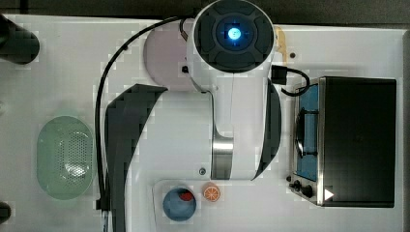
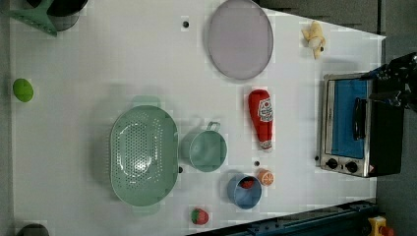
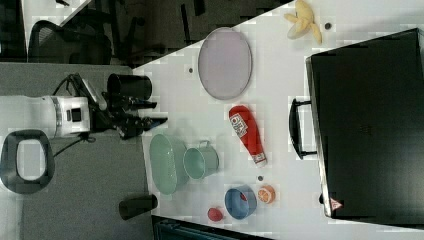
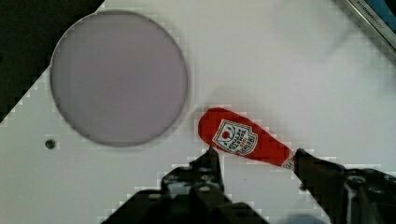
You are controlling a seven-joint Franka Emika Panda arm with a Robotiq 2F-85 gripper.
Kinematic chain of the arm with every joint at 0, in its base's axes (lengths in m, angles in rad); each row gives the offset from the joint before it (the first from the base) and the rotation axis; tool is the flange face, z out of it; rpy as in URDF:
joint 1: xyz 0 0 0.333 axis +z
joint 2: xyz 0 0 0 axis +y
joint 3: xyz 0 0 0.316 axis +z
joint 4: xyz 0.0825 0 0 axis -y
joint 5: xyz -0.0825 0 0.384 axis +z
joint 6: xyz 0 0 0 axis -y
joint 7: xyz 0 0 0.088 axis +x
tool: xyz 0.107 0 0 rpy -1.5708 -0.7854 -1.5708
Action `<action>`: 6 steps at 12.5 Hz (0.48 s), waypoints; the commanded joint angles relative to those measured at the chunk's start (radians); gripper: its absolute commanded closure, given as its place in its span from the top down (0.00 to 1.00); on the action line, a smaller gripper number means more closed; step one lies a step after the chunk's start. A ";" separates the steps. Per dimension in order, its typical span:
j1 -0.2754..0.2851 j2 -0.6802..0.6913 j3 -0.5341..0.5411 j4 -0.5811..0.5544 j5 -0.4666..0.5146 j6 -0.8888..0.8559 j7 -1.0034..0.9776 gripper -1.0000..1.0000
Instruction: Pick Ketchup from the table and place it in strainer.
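white tabletop, ketchup (image 2: 261, 118) lying flat between the lilac plate (image 2: 240, 38) and blue bowl (image 2: 244, 191), well apart from the strainer (image 2: 143, 155). your gripper (image 4: 254, 161) hangs spread, empty. looks soft and light, so pinch mid-body

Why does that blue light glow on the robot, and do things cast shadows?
In the top view, a blue light glows brightly on the arm; why, the pictures don't tell. In the left view, the ketchup bottle and strainer cast soft, faint shadows on the white table.
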 commanded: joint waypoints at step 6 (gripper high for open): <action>-0.107 -0.227 0.037 -0.163 0.027 -0.134 -0.114 1.00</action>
